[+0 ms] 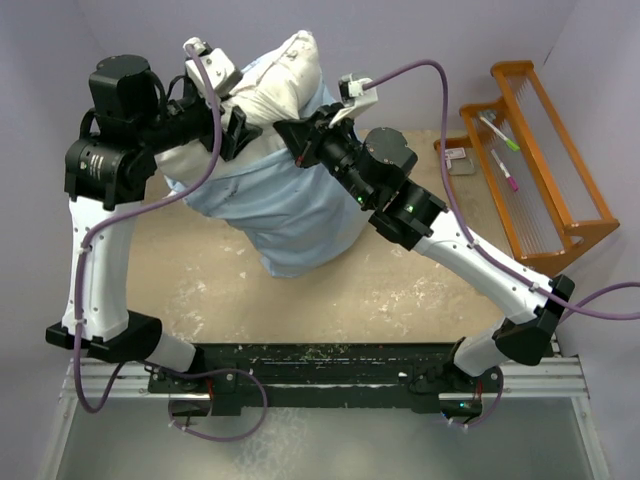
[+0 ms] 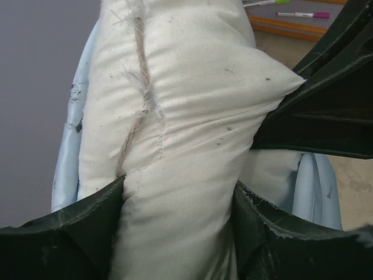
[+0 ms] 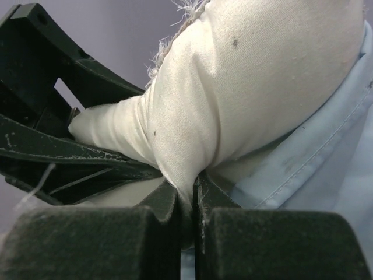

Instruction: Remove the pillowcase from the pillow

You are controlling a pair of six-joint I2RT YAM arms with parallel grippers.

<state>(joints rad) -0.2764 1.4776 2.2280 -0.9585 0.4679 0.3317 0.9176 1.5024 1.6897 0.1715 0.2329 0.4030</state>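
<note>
pillow (image 1: 285,75): off-white and plump, held up at the far side of the table (image 1: 400,290) between the two arms. Its upper part is bare and its lower part sits inside the pillowcase. A frayed seam runs down it in the left wrist view (image 2: 186,146).
pillowcase (image 1: 290,215): pale blue and wrinkled, gathered round the pillow's lower part and hanging over the table.
left gripper (image 1: 240,125): jaws set on either side of a thick bunch of the pillow, squeezing it between them (image 2: 179,186).
right gripper (image 1: 292,132): jaws pressed almost together, pinching a thin fold of the pillow's cloth (image 3: 193,186) just beside the pillowcase's edge (image 3: 326,151).
gap between grippers: small, with both on bare pillow.
rack (image 1: 560,215): orange wood at the table's right side, holding two marker pens.
</note>
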